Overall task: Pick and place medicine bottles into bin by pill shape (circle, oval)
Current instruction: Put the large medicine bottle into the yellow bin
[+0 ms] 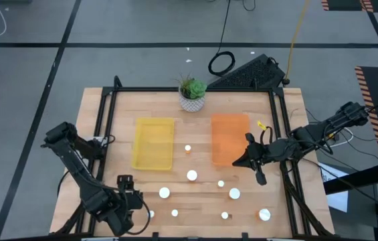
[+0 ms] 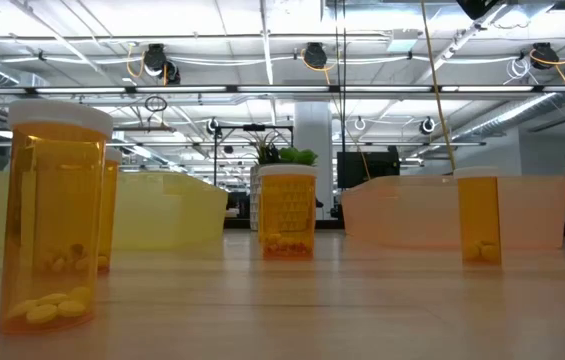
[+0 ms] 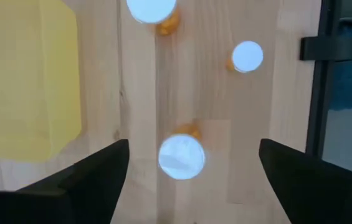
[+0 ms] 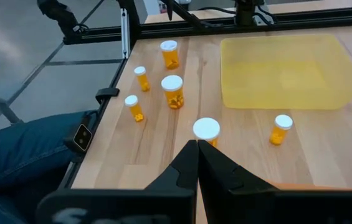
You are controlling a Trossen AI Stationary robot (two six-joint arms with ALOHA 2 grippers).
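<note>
The left gripper (image 3: 188,171) hovers with jaws spread over a bottle (image 3: 181,156) to straddle it, while the right gripper (image 1: 255,163), jaws closed and empty, waits by the orange bin (image 1: 229,137).

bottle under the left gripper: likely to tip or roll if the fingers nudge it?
The medicine bottle stands upright between the open left gripper fingers. It is probably light: bottles in the low view hold only a few pills. Taller than wide, it may tip if hit off-centre. Once down, its round body would likely roll on the table.
</note>
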